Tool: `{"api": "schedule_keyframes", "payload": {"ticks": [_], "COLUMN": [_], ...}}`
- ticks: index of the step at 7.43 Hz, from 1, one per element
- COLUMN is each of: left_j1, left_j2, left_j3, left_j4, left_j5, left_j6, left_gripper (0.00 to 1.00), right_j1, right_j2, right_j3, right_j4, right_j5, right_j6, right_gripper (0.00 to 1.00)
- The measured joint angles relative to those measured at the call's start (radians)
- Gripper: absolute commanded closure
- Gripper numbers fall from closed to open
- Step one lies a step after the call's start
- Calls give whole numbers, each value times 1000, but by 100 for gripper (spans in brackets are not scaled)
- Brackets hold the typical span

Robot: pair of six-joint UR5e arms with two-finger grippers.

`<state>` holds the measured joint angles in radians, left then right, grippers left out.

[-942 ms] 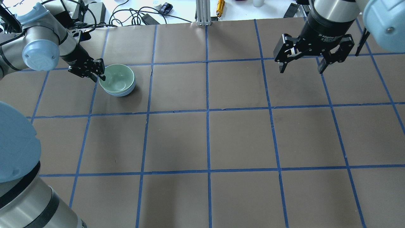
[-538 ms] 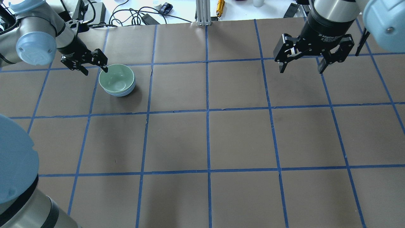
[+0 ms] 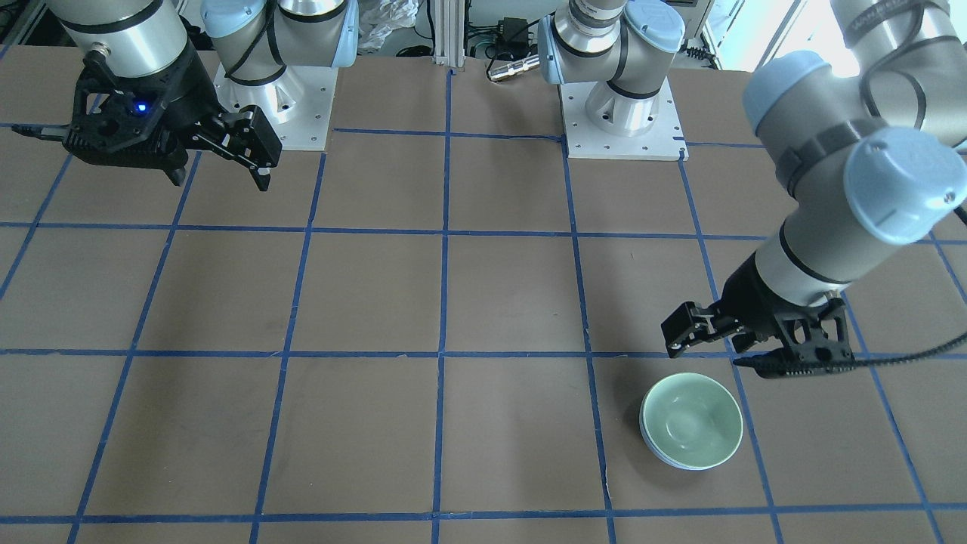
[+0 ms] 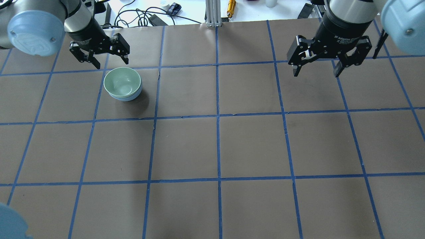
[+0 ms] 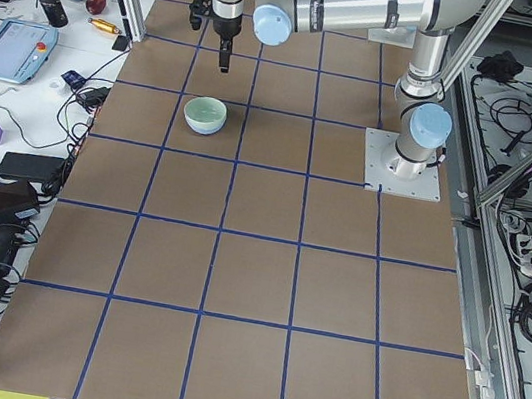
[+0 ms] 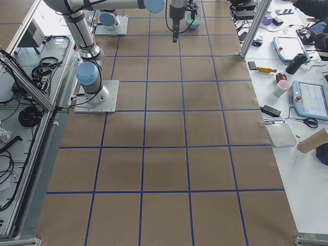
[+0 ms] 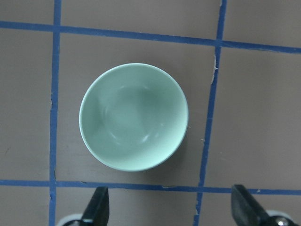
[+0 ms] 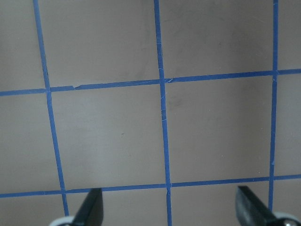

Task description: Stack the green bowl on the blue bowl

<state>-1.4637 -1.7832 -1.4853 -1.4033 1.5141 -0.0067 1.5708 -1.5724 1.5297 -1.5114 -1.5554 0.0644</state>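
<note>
Left gripper [image 4: 112,64] has lifted clear of green bowl [image 4: 122,83], jaws spread, empty | green bowl sits nested in blue bowl [image 4: 127,98], so release looks done | right gripper [image 4: 316,73] spread wide, idle, well apart

The blue bowl [image 4: 125,99] was mostly covered by the green bowl [image 4: 122,83]. The left hand [image 7: 171,209] and right hand [image 8: 169,209] were cut off at the wrist views' lower edges.

**Workcell surroundings**

The table [image 4: 252,142] is covered in brown paper and gridded with blue tape [image 4: 218,116]. A white bench [image 6: 302,195] alongside is cluttered with teach pendants [image 6: 311,100]. An aluminium post [image 4: 212,13] is mounted at the table edge. Cable bundles [image 6: 45,61] are laid beside the frame. Lighting is bright and even.
</note>
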Motion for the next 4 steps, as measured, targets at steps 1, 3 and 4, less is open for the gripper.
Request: {"api": "schedule_keyframes", "payload": {"ticks": [1,3,4], "left_j1": [-17,-58,-79], "left_j2": [58,159,193], "left_j3": [-3,-12,-24], "left_j4": [-50,-133,-160], "left_j5": [7,22,35], "left_j6": [-28,-48,-50], "left_gripper": [0,0,0], "right_j1": [0,0,0], "right_j2": [0,0,0], "right_j3": [0,0,0], "right_j4": [0,0,0], "right_j5": [0,0,0], "right_j6": [0,0,0], "right_gripper": [0,0,0]}}
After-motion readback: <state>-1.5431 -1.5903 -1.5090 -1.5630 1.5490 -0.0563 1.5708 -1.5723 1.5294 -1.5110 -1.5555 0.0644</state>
